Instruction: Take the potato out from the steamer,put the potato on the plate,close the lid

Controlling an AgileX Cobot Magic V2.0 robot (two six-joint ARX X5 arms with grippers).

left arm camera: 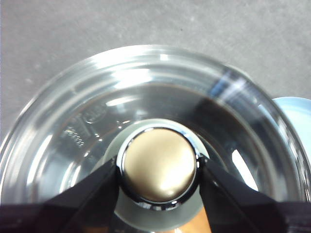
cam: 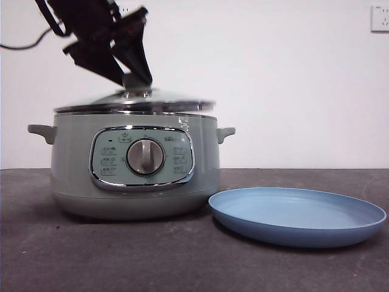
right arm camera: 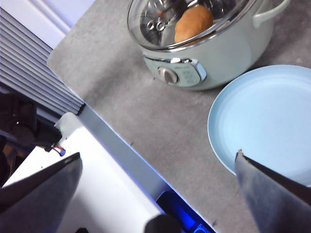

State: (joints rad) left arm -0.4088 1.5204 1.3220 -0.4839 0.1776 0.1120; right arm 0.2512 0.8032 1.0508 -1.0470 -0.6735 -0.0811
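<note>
**Left gripper clamped on the lid knob, potato in the pot**

Your left gripper (left arm camera: 158, 177) has both jaws pressed against the knob of the lid (cam: 137, 100), which sits tilted just above the rim of the steamer (cam: 134, 167). Through the glass you can see the potato (right arm camera: 193, 22) inside the pot. The plate (cam: 298, 214) lies bare on the table just beside the steamer. Your right gripper (right arm camera: 158, 179) waits off to the side above the table edge, jaws wide apart, holding nothing.
</note>
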